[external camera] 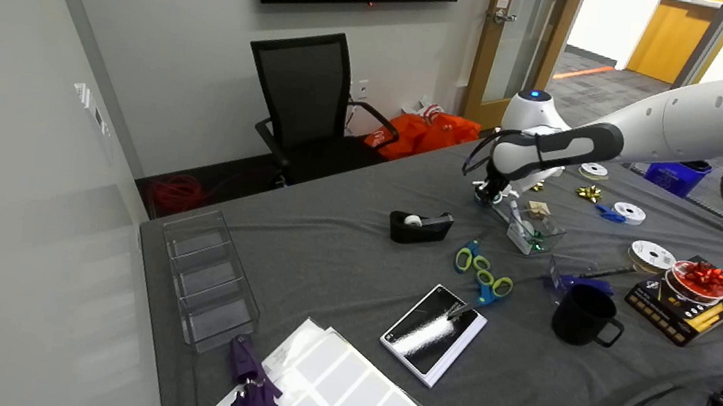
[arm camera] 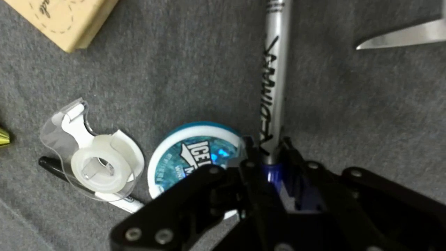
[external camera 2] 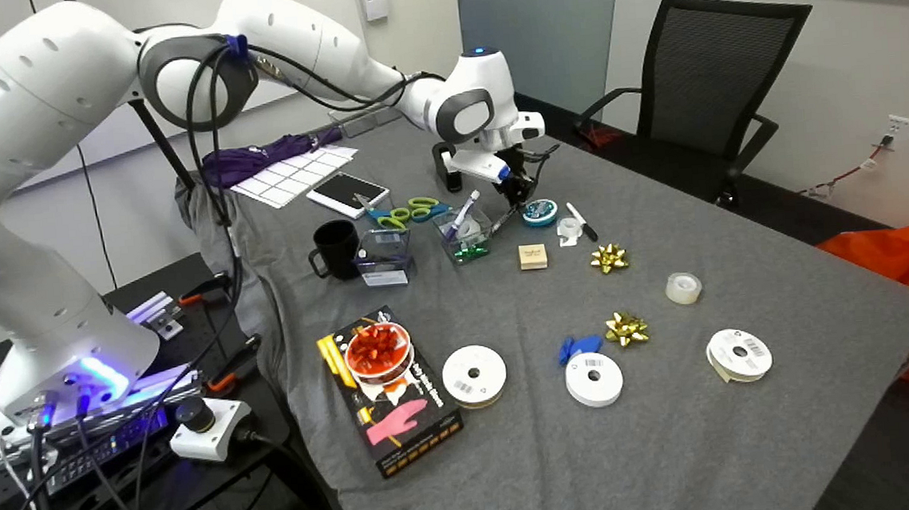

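My gripper [arm camera: 267, 143] is shut on a silver marker [arm camera: 274, 62] with a blue cap. The fingers pinch it near the cap, and its barrel points up and away in the wrist view. Left of the fingers lies a round teal tin [arm camera: 195, 153], partly covered by them. In an exterior view the gripper [external camera 2: 513, 200] hangs beside this tin [external camera 2: 539, 212], close to a clear bin [external camera 2: 482, 219]. A white marker [external camera 2: 463, 213] and a green bow [external camera 2: 470, 252] are in the bin. Whether the held marker touches the cloth, I cannot tell.
A small tape dispenser [arm camera: 101, 167], a black-capped marker [arm camera: 55, 167] and a tan block [arm camera: 66, 21] lie nearby. A pointed metal blade [arm camera: 400, 36] is at upper right. Black tape dispenser [external camera: 419, 230], scissors [external camera: 485, 282] and black mug [external camera: 580, 316] stand around.
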`<state>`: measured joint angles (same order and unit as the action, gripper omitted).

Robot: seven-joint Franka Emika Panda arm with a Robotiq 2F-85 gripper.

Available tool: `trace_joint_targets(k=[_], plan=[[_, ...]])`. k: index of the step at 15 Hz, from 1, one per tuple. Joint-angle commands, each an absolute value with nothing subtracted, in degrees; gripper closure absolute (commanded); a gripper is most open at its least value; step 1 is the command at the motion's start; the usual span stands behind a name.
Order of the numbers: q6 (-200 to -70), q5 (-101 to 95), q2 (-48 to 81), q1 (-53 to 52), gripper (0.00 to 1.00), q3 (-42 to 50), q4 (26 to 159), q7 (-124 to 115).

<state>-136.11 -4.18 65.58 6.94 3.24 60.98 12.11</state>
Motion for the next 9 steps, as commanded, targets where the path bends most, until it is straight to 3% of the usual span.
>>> trace_joint_targets(k=[1, 7, 8, 9], plan=[[-137.4, -6.15, 64.93, 6.85, 0.95, 2.57, 64.2, 15.74], [-139.45, -7.03, 63.85, 6.88, 0.95, 1.77, 67.53, 19.31], [-139.4, -7.0, 63.34, 7.0, 0.55, 1.61, 68.16, 19.94], [-139.39, -6.83, 62.82, 7.2, 0.53, 1.38, 68.76, 20.49]])
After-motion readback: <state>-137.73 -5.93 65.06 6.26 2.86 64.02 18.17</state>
